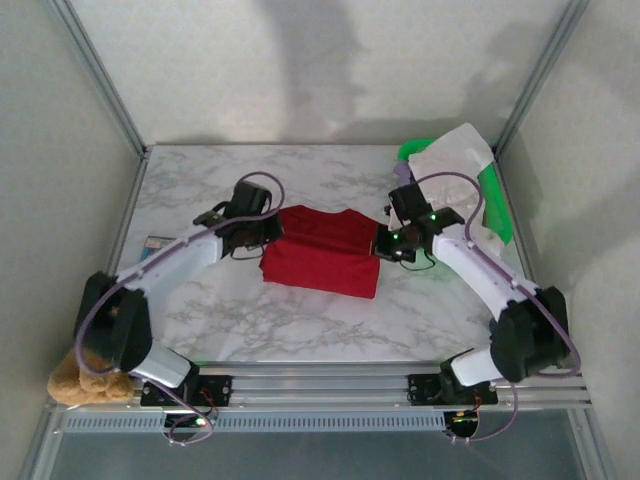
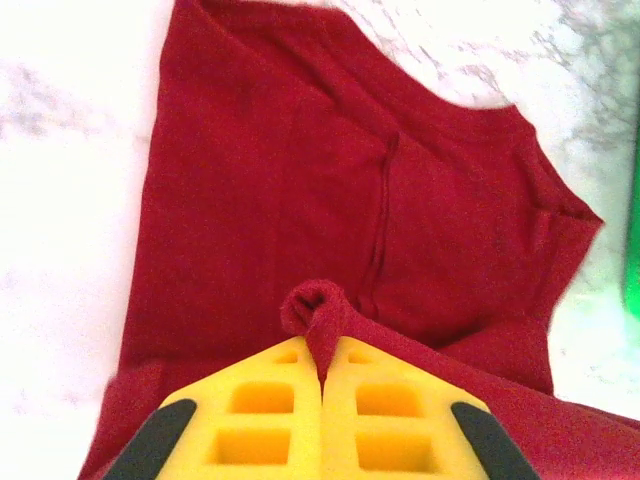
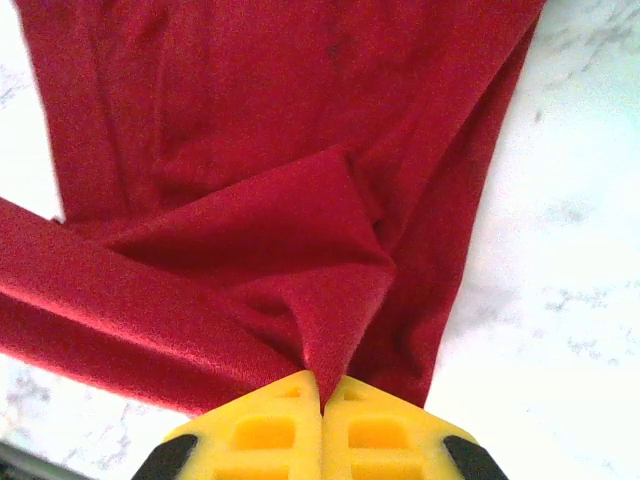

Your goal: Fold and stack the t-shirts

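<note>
Noting left tool and right tool each gripping red t-shirt edge; advising level, synchronised carrying, making fold square.

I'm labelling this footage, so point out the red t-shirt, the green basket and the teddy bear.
red t-shirt (image 1: 325, 255), top external view, middle of the cloth.
green basket (image 1: 497, 207), top external view, its right rim.
teddy bear (image 1: 72, 380), top external view, its tan body.

Deep red t-shirt; white t-shirt; green basket; grey-veined white marble table; tan teddy bear.
</note>
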`<state>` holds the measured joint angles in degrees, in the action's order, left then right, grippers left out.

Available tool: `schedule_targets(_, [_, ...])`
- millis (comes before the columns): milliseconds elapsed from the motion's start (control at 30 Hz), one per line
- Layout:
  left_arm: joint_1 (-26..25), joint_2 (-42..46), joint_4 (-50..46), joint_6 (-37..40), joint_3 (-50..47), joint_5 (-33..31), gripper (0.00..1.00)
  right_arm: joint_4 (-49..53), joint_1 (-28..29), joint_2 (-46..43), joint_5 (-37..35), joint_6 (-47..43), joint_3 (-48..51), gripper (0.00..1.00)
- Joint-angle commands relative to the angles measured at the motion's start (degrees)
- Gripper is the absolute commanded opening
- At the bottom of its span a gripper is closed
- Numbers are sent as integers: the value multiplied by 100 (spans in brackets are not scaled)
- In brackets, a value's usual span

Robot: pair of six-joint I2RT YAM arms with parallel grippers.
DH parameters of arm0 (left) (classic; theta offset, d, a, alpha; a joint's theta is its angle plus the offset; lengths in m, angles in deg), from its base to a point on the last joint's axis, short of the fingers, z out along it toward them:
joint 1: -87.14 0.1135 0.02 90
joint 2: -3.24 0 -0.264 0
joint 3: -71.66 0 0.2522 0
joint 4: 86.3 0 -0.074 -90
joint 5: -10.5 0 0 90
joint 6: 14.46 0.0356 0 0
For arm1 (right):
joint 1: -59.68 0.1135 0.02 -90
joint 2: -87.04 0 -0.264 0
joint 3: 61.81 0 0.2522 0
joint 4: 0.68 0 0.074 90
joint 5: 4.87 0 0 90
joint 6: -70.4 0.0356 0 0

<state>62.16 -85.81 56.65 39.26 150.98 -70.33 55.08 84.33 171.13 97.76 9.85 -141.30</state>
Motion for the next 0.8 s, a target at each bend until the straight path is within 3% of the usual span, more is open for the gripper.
schedule_targets(0, [288,-579,-220,555,535,-142,0,-105,-260,494,-111,-410,-352,0])
schedule_targets(133, [513,-1267,-78,729,954,-33,0,-314,-559,1180,3,-550,-781,0])
schedule_targets(300, [704,-1889,309,767,1271,701,0,-351,-779,1865,173,-689,-1330,0])
schedule_targets(767, [836,-3026,-525,1239,2791,-109,0,-452,-1051,3001,-228,-561,-2016,0])
